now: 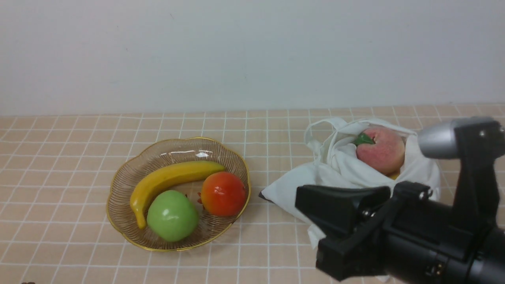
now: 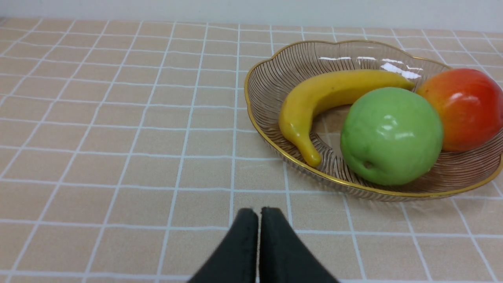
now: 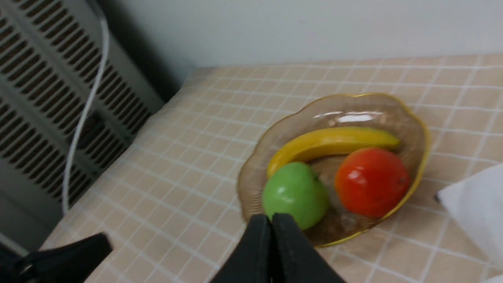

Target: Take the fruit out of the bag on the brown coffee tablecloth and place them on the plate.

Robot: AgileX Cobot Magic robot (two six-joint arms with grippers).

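Right black pincer (image 3: 271, 217), tips pressed together, hung just beside the soft white cloth bag (image 1: 339, 169); pink peach with green leaf (image 1: 380, 152) sat inside, beyond it. Left pincer (image 2: 258, 212) likewise closed. Risk was pinching loose cloth, dragging bag; glossy peach could slip.

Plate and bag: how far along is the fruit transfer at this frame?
Done: the banana, apple and red-orange ball lie in the plate. In hand: nothing; the left hand and right hand are both shut and empty. Left: the peach sits in the bag, not yet moved.
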